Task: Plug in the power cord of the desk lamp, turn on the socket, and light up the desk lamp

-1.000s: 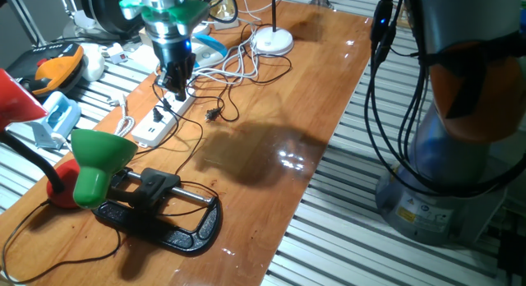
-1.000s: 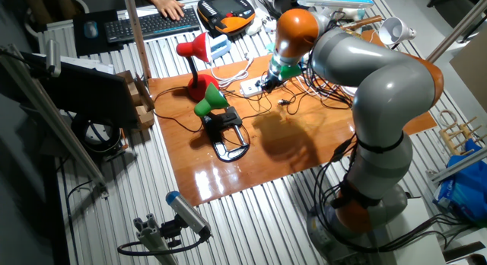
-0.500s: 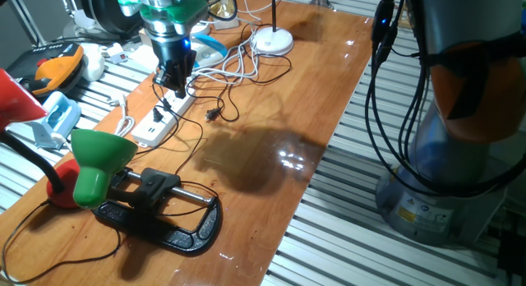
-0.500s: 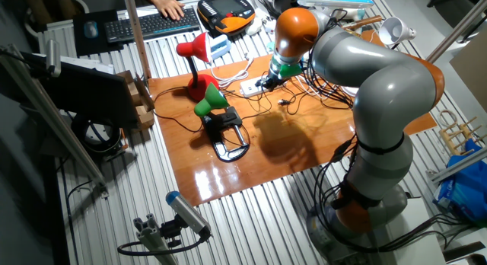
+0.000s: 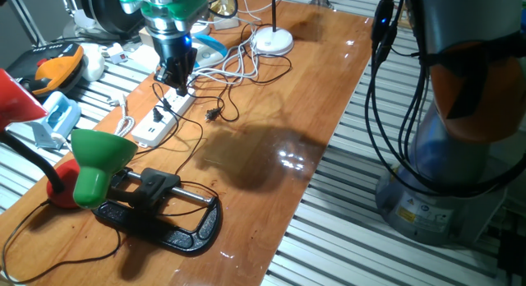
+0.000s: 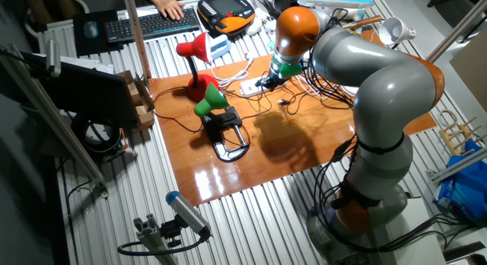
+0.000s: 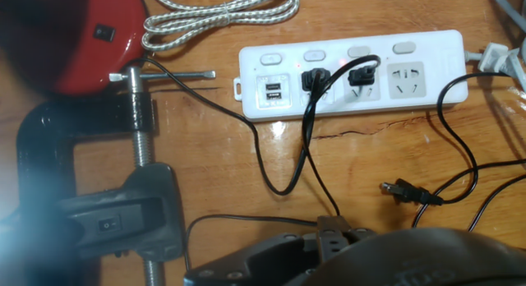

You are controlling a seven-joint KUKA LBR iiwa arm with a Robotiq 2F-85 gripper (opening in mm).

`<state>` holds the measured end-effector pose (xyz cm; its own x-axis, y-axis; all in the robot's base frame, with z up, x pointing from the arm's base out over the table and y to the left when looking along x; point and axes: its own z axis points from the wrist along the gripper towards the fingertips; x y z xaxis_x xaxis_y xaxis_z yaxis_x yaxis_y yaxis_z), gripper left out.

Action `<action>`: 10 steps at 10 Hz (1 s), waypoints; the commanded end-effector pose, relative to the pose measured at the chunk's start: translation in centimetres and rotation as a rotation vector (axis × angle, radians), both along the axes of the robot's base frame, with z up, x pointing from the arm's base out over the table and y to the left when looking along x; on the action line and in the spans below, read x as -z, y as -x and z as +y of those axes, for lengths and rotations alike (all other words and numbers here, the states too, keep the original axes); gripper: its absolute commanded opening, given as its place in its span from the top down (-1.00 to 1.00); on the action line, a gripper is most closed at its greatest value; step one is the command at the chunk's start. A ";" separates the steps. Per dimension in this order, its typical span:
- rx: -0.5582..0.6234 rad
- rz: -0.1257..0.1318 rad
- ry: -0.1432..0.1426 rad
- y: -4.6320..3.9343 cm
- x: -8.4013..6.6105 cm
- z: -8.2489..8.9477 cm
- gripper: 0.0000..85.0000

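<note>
A: Where does the long, flat white power strip (image 5: 167, 115) lie?

B: On the glossy orange-brown wooden table (image 5: 279, 113), toward its far left edge in one fixed view, with the black two-finger end effector (image 5: 174, 82) hanging just above its far end. The other fixed view shows the same strip (image 6: 251, 87) only as a small white bar under the grey and orange arm (image 6: 365, 90).

A: What does the hand view add?

B: It looks straight down on the strip (image 7: 427, 60): two black plugs (image 7: 312, 79) sit in neighbouring outlets, one outlet at the right is free, and a third black plug (image 7: 403, 190) lies loose on the wood below. A row of small switches runs along the top edge.

A: And the lamps?

B: The green-shaded desk lamp (image 5: 97, 163) is fixed in a black metal C-clamp (image 5: 164, 216), beside a red desk lamp (image 6: 192, 55). The hand view shows the clamp's screw (image 7: 141, 130) close up.

A: Is the end effector spread or pressed together?

B: Pressed together, with nothing between the fingers.
</note>
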<state>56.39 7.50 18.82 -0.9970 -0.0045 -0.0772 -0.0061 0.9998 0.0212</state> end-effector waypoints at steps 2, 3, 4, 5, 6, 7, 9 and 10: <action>0.001 0.002 0.000 -0.08 0.1 0.1 1.00; 0.001 0.003 -0.002 -0.07 0.0 0.1 1.00; -0.001 0.005 -0.003 -0.09 0.0 0.1 1.00; -0.002 0.006 -0.003 -0.10 0.1 0.2 1.00; -0.004 0.006 -0.003 -0.11 0.1 0.2 1.00; -0.005 0.005 -0.003 -0.12 0.1 0.2 1.00; -0.007 0.006 -0.004 -0.12 0.1 0.2 1.00; -0.008 0.008 -0.007 -0.12 0.1 0.2 1.00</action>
